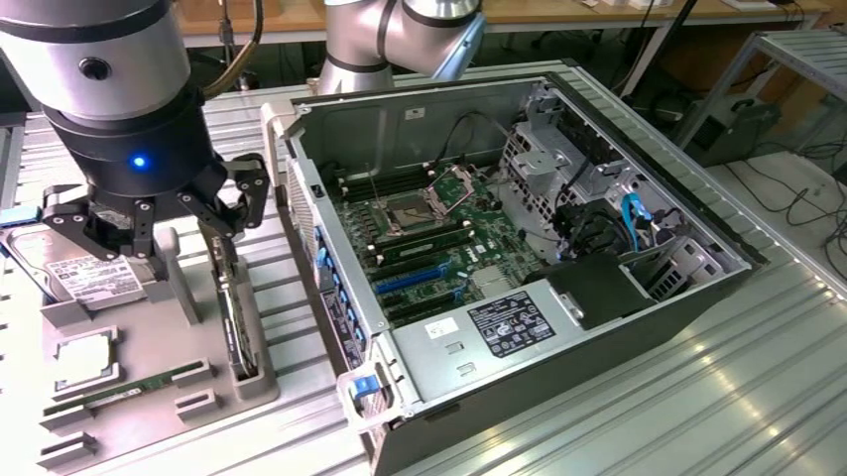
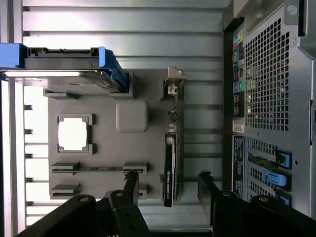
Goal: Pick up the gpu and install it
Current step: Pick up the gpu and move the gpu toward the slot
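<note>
My end effector (image 2: 168, 190) hangs with its two fingers (image 2: 131, 185) spread wide apart and nothing between them; it touches nothing. Straight below that gap is the gpu (image 2: 170, 168), standing on its edge in a slot of the grey tray (image 2: 132, 148). In the wrist view the card sits about midway between the fingers, one flat face turned toward each. Its long axis runs crosswise to the line from finger to finger, along the tray edge nearest the computer case (image 1: 530, 248), and its pale bracket end points away from me. In the exterior view the end effector (image 1: 159, 228) is above the tray, with the gpu (image 1: 234, 317) below it and a little toward the exterior view's right, so I judge the card has not been lifted from its slot. Farther out on the tray are the hard drive (image 2: 64, 64), the processor (image 2: 73, 134) and the RAM stick (image 2: 98, 169). Tray and open case both rest on the ribbed metal counter (image 1: 688, 397).
</note>
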Robot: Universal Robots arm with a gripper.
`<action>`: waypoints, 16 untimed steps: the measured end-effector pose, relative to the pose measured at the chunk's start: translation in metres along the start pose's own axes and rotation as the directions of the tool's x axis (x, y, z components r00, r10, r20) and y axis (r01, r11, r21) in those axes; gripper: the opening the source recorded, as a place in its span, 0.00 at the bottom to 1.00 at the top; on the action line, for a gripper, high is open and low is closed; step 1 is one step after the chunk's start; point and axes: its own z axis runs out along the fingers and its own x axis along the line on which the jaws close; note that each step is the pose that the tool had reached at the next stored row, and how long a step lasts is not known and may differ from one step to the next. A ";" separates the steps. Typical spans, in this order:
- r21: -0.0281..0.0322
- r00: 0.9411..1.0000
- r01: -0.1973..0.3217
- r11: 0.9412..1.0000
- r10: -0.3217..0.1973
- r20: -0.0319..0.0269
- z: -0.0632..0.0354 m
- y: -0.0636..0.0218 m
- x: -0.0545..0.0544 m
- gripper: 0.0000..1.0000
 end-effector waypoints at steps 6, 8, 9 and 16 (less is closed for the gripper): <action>0.000 1.000 0.000 1.000 0.000 0.000 0.0065 -0.0003 0.000 0.60; 0.000 1.000 0.000 1.000 0.000 0.000 0.0087 -0.0005 0.000 0.60; 0.000 1.000 0.000 1.000 0.000 0.000 0.0098 -0.0005 0.000 0.60; 0.000 1.000 0.000 1.000 0.000 0.000 0.0171 -0.0009 0.000 0.60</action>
